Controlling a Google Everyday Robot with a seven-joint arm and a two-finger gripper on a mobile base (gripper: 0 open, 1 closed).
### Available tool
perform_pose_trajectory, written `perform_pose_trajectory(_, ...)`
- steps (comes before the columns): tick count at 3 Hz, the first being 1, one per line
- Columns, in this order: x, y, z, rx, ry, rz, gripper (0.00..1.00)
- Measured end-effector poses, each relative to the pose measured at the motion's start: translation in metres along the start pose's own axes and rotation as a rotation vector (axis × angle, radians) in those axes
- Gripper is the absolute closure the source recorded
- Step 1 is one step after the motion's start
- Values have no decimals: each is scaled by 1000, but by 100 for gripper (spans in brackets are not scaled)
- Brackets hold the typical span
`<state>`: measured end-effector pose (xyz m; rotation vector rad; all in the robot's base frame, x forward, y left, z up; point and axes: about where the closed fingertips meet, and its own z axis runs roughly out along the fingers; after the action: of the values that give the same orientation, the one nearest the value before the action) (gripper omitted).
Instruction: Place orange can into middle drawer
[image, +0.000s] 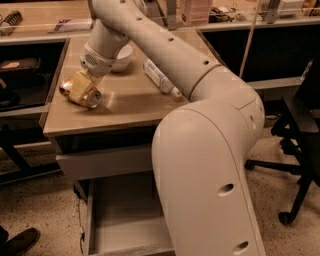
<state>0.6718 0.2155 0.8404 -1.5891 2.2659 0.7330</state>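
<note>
Your hand (80, 91) grips the can (93, 98) on its side near the desk's (125, 107) left front corner, pale blocky fingers shut across its middle. Only its coppery end and round silver lid show, and you cannot tell whether it touches the smooth tan top. Below, the drawer (120, 220) stands open with a flat grey metal floor and low left wall, its right side hidden by the arm's (210, 150) glossy white shell and its front cut off. The arm partly covers a white bowl (123, 52) and a clear lying bottle (159, 76).
</note>
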Motion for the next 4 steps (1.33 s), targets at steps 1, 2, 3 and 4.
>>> perform_pose_trajectory(1, 0, 0, 0, 0, 0, 0, 100)
perform_pose_trajectory(2, 13, 9, -9, 26, 9, -4, 100)
perform_pose_trajectory(3, 43, 30, -32, 76, -5, 27, 100)
perform_pose_trajectory(4, 83, 55, -48, 112, 10, 72, 100)
